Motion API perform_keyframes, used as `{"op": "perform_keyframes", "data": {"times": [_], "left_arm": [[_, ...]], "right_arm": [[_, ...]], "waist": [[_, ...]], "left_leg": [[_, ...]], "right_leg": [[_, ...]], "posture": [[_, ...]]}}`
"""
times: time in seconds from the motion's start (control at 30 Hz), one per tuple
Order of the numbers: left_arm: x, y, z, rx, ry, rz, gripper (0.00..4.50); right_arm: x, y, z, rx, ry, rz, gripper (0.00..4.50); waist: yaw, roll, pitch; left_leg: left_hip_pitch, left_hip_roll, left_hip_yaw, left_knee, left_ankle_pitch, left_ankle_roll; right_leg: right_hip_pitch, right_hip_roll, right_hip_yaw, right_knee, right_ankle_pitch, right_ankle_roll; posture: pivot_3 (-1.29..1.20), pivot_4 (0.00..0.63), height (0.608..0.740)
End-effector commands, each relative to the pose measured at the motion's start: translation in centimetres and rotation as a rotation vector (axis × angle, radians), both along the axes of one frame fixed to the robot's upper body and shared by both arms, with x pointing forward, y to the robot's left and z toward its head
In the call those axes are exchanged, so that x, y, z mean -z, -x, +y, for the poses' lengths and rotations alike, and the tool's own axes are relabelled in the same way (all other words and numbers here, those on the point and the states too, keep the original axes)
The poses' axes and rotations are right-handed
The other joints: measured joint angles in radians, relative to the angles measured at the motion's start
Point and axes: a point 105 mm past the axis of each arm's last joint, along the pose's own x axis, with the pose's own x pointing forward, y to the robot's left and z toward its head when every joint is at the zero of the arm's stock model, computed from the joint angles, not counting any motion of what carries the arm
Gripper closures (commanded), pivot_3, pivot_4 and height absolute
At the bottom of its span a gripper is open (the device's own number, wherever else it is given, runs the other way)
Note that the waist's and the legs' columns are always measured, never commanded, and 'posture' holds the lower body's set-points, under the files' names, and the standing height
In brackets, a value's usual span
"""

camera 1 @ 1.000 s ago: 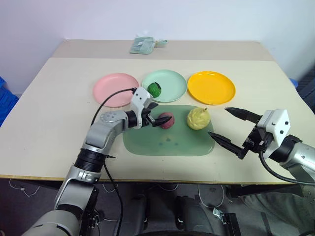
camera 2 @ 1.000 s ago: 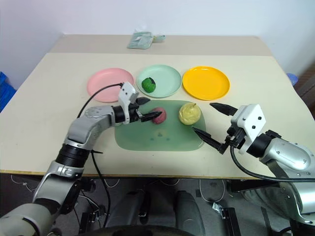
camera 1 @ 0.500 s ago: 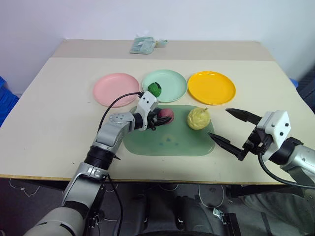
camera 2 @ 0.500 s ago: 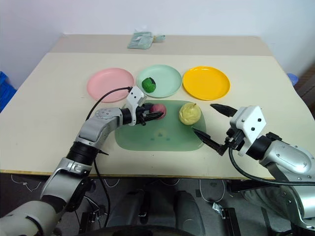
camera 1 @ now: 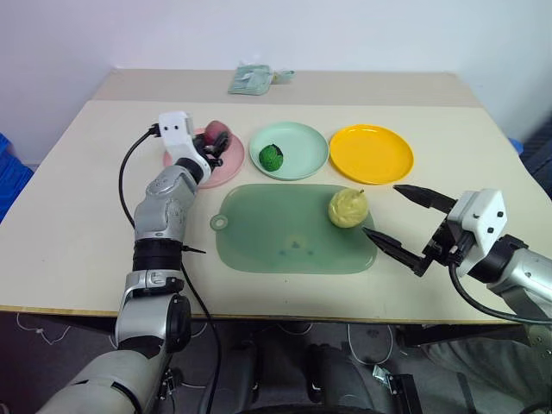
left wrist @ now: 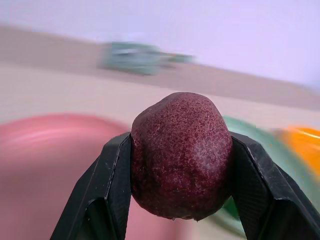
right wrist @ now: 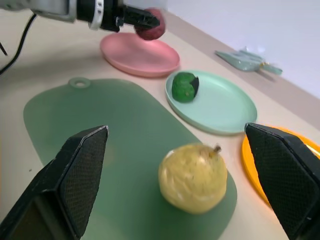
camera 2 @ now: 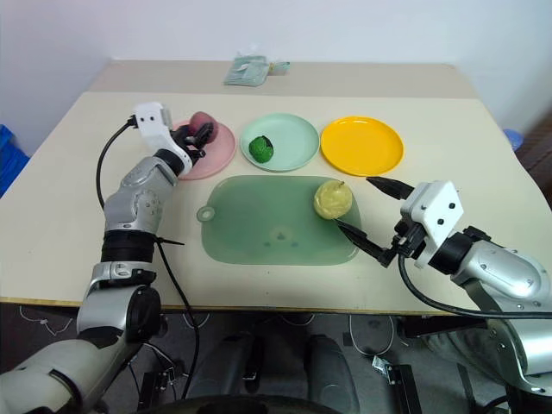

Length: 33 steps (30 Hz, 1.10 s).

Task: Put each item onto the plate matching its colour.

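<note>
Plates (camera 1: 371, 153) on beige table (camera 1: 78, 198) (white wall)

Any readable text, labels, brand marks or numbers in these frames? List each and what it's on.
None can be read.
The translucent green rounded-rectangle mat carries a small dark mark near its middle, too small to read.
The pale green folded item at the table's far edge shows no legible print.
The pink, mint green and yellow-orange round plastic plates are plain.
</note>
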Motion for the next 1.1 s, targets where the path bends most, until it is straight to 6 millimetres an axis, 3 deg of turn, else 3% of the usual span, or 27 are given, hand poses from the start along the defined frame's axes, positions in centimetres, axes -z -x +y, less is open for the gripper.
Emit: {"op": "perform_keyframes", "data": {"times": [0.03,0.2,0.4,0.5,0.57,0.63,0.7,0.93,1.1], "left_arm": [[-1.3,-0.7,1.0,-0.069,0.004,-0.045,2.34],[-0.7,-1.1,1.1,-0.086,-0.019,-0.037,0.01],[-1.6,0.3,0.5,-0.002,-0.033,-0.125,0.01],[-3.1,4.3,-3.2,0.295,-0.144,-0.310,0.01],[-2.9,6.1,-4.5,0.437,-0.117,-0.303,0.01],[-2.4,9.9,-6.2,0.691,-0.186,-0.317,0.01],[-1.5,12.2,-6.9,0.843,-0.250,-0.293,0.01],[-1.7,14.4,-7.3,0.964,-0.259,-0.277,0.01],[-1.2,15.3,-7.6,0.979,-0.270,-0.275,0.01]], "right_arm": [[-1.1,-0.1,0.3,-0.018,0.012,-0.050,0.00],[-1.5,-0.6,0.9,-0.017,-0.008,-0.054,0.00],[-1.6,-1.4,1.6,0.000,-0.086,-0.022,0.00],[-0.6,-1.9,2.3,0.000,-0.091,0.020,0.00],[-0.3,-2.2,2.4,0.002,-0.089,0.035,0.00],[0.7,-2.7,2.7,-0.019,-0.099,0.078,0.00],[1.5,-3.3,2.9,-0.031,-0.104,0.115,0.00],[3.4,-6.9,2.6,0.019,-0.101,0.134,0.00],[3.8,-7.6,2.7,0.014,-0.110,0.143,0.00]], "waist": [[0.000,0.000,0.000],[-0.002,0.000,0.000],[-0.005,0.000,0.000],[-0.007,0.000,0.000],[-0.004,0.000,0.000],[-0.007,0.000,0.000],[-0.016,0.001,-0.001],[-0.020,0.001,-0.001],[-0.029,0.001,-0.001]], "left_leg": [[0.000,0.000,0.000,0.000,0.000,0.000],[0.000,0.000,0.000,0.000,0.000,0.000],[0.000,0.000,0.000,0.000,0.000,0.000],[0.000,0.000,0.001,-0.002,0.000,0.000],[0.000,0.000,0.001,-0.002,0.000,0.000],[0.000,0.000,0.001,-0.002,0.000,0.000],[0.000,0.000,0.001,-0.002,0.000,0.000],[0.000,0.000,0.001,-0.002,0.000,0.000],[0.000,0.000,0.001,-0.002,-0.001,0.001]], "right_leg": [[0.000,0.000,0.000,0.000,0.000,0.000],[0.000,0.000,0.000,0.000,0.000,0.000],[0.000,-0.001,0.001,0.000,0.000,0.000],[-0.001,-0.002,0.002,0.000,0.000,0.000],[-0.002,-0.003,0.002,0.000,0.000,-0.001],[-0.002,-0.004,0.002,0.000,0.000,-0.002],[-0.002,-0.004,0.002,-0.001,-0.001,-0.006],[-0.001,-0.004,0.002,-0.001,-0.001,-0.007],[-0.001,-0.004,0.002,-0.002,-0.001,-0.006]], "posture": [[0.00,0.150,0.740],[0.00,0.150,0.740],[0.00,0.150,0.740],[0.00,0.150,0.740],[0.00,0.150,0.740],[0.00,0.150,0.740],[0.00,0.150,0.740],[0.00,0.150,0.740],[0.00,0.150,0.740]]}}
